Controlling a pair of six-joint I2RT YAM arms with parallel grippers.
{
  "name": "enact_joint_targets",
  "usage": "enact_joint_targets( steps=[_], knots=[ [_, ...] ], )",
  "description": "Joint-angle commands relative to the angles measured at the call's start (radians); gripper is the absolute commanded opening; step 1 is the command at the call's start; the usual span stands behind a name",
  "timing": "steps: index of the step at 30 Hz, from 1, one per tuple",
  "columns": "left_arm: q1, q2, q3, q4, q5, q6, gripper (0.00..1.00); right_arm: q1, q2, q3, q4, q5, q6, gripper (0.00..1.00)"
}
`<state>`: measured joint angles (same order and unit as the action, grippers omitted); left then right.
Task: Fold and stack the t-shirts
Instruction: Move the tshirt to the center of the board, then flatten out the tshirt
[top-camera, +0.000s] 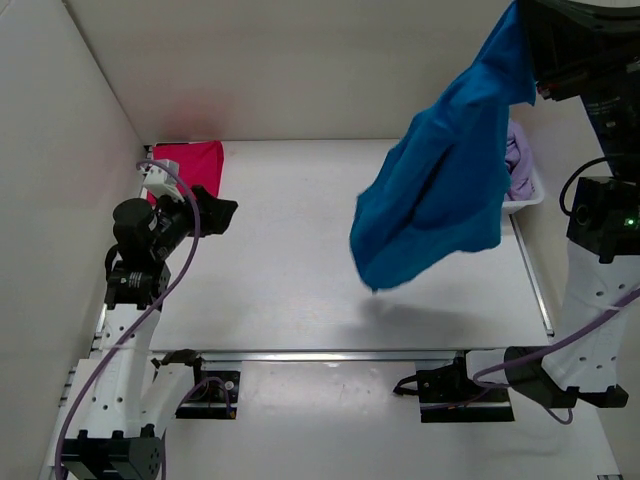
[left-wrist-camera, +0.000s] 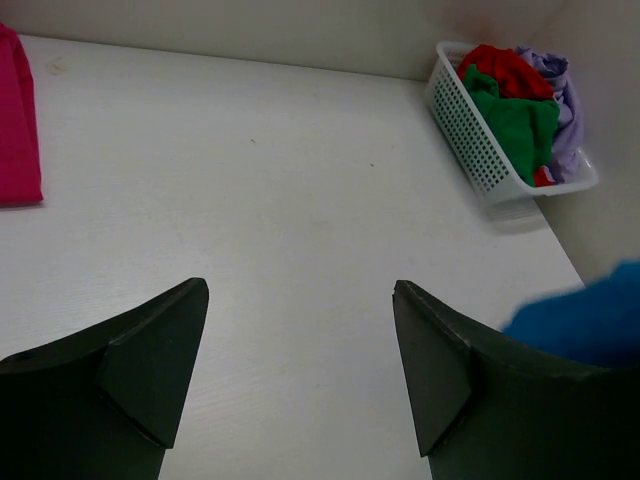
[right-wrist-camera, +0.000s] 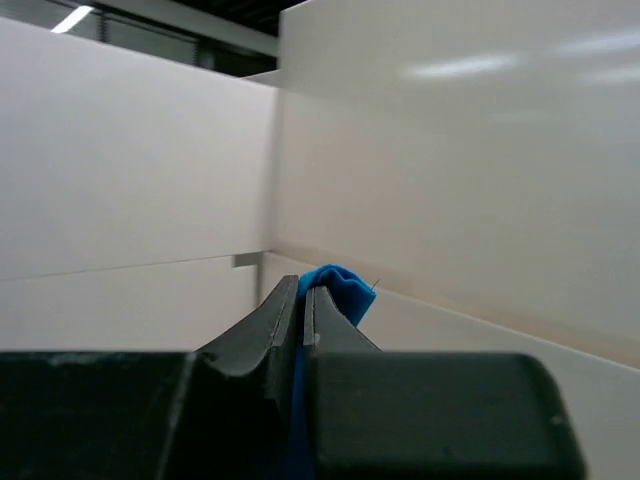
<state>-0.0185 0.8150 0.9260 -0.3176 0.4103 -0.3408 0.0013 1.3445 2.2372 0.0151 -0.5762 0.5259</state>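
Bright blue t-shirt (top-camera: 440, 190) hangs in the air from the right pincer (right-wrist-camera: 301, 290), whose fingers are pressed together on a bunched fold of the cloth. In the overhead view its long axis runs diagonally, from the pinched end at the upper right to the loose end at the lower left, above the right half of the bench (top-camera: 290, 250). The left pincer (left-wrist-camera: 300, 290) is spread wide and holds nothing, well apart from it. A magenta t-shirt (top-camera: 190, 165) lies folded at the far left corner. Green (left-wrist-camera: 515, 115), red (left-wrist-camera: 505, 65) and lavender (left-wrist-camera: 560, 90) shirts fill the white basket (left-wrist-camera: 470, 150).
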Motion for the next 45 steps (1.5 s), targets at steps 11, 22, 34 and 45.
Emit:
enact_joint_targets(
  steps=[11,22,34,45],
  knots=[
    [0.011,-0.057,-0.005,-0.043,-0.094,-0.003,0.87,0.439,0.255,-0.324,-0.136,0.358,-0.277,0.00],
    [-0.037,-0.044,-0.113,-0.103,0.022,0.057,0.88,0.608,0.792,-0.009,-0.538,0.802,-0.431,0.78],
    [-0.560,0.070,-0.251,-0.267,0.045,0.253,0.79,0.374,0.468,-0.394,-0.729,0.705,-0.388,0.72],
    [-0.843,0.346,-0.188,-0.316,0.007,0.247,0.75,0.256,0.139,-1.027,-0.529,0.592,-0.274,0.68]
  ],
)
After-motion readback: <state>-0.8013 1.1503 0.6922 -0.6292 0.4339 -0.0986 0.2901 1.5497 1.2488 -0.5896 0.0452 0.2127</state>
